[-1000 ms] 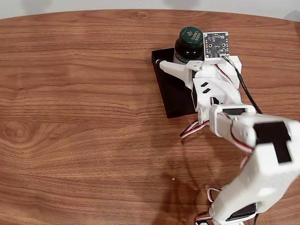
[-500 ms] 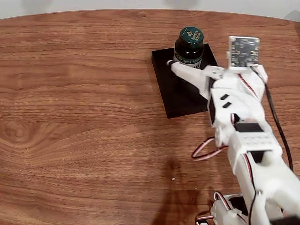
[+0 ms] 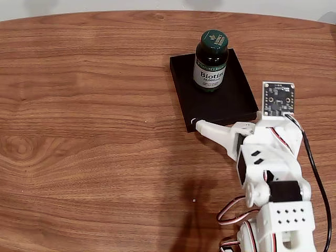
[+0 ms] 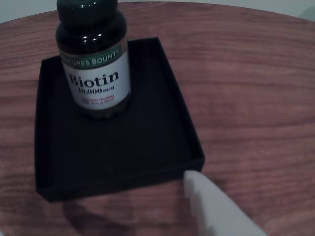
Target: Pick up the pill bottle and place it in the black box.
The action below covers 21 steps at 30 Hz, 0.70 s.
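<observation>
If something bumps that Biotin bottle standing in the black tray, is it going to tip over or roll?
The pill bottle stands upright in the black box, taller than wide, so a high bump could probably tip it. Being round, it would likely roll once down, though the low walls might stop it. Its glossy surface looks somewhat slippery.

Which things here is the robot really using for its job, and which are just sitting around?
For the job:
- pill bottle, standing upright in the black box
- black box
- gripper, off the bottle, near the box's front edge

Just there:
- wooden table
- small pale speck on the table
</observation>
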{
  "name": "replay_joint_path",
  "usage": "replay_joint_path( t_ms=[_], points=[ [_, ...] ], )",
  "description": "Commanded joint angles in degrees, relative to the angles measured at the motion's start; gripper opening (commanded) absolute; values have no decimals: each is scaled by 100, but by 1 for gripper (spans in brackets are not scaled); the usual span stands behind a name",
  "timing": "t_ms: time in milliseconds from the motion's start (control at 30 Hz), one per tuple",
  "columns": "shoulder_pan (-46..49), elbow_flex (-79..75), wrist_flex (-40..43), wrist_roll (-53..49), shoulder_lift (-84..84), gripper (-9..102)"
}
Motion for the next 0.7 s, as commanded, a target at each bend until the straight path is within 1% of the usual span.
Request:
replay_joint_path(
  t_ms=[0, 100, 267, 367, 433, 600, 667],
  points=[
    [246, -255, 1169, -114, 782, 50],
    [527, -62, 2021, 105, 1257, 50],
    [817, -62, 3393, 237, 1468, 48],
    [905, -62, 4465, 387, 1837, 45],
    [993, -62, 5186, 466, 2232, 42],
    [1301, -62, 6117, 606, 2232, 30],
    [1371, -62, 6451, 642, 2232, 23]
  ],
)
